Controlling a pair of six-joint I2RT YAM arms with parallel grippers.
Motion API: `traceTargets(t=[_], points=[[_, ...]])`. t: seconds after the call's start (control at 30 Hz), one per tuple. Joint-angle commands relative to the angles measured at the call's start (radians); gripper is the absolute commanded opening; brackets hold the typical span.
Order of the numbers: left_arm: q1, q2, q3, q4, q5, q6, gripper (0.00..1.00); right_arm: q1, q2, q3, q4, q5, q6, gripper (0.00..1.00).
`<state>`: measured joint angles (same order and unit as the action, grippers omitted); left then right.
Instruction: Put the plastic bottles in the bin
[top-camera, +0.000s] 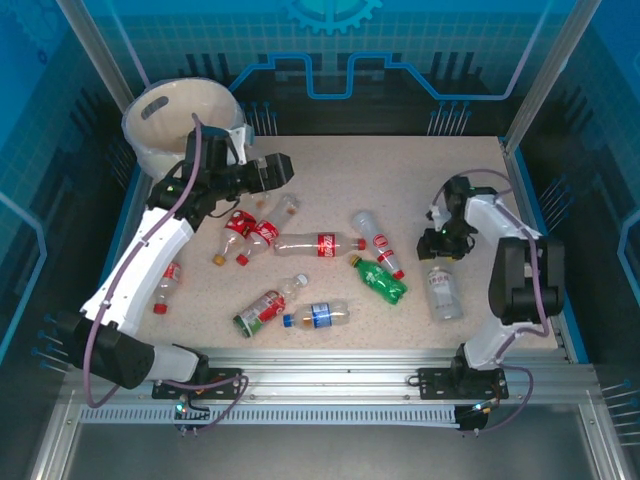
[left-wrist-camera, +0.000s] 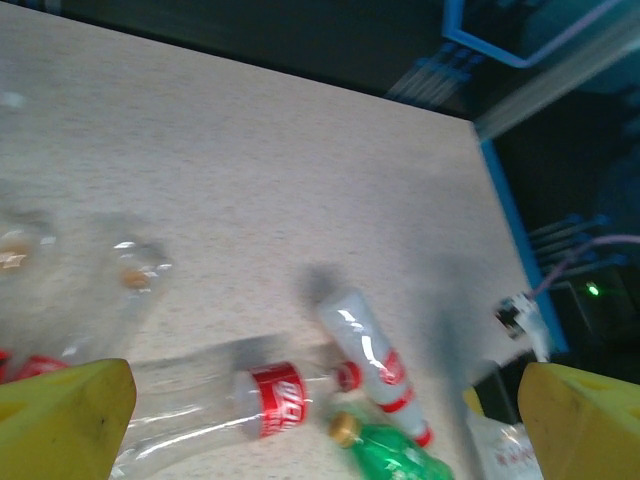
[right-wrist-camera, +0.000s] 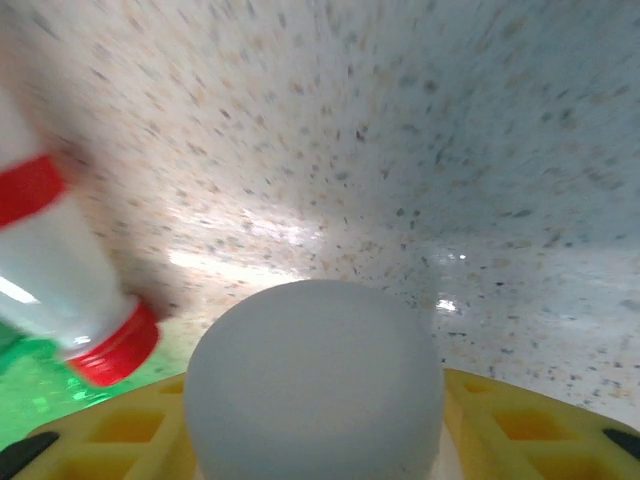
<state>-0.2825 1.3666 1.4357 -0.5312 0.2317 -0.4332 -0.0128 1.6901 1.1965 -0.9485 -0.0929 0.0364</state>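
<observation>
1. Plastic bottles lie scattered across the table, with the bin at its far left corner
2. They look empty to me: light, thin-walled, slick, quick to roll or dent, so I judge the stiff neck under the cap the best hold
3. My left claw gapes wide and holds nothing, just beside the bin
4. My right claw is at the white-labelled bottle, its white cap between my fingers; gripped or not, I cannot tell
5. Labels are mostly red, one bottle green, one label blue; the lettering is too blurred to read
</observation>
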Motion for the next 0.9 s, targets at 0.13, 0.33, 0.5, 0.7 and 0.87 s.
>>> traceTargets(t=[0.13,0.33,0.5,0.7,0.87], points=[[-0.139,0.090,-0.017,0.147,0.287,-0.005,0.99,-0.072,-0.247,0.024,0.171,-0.325,0.101,0.50],[-0.299,0.206,-0.032,0.212,0.328,0.019,0.99,-0.084,-0.352,-0.036,0.419,-0.535,0.315,0.48],[-0.398,0.316,-0.008,0.236,0.290,0.078,0.99,-0.078,-0.359,-0.055,0.514,-0.642,0.419,0.48],[-0.454,0.443,0.086,0.286,0.275,0.086,0.99,-0.051,-0.383,-0.097,0.588,-0.678,0.498,0.46],[-0.470,0.494,0.120,0.336,0.271,0.035,0.99,-0.025,-0.397,-0.127,0.602,-0.673,0.519,0.46]])
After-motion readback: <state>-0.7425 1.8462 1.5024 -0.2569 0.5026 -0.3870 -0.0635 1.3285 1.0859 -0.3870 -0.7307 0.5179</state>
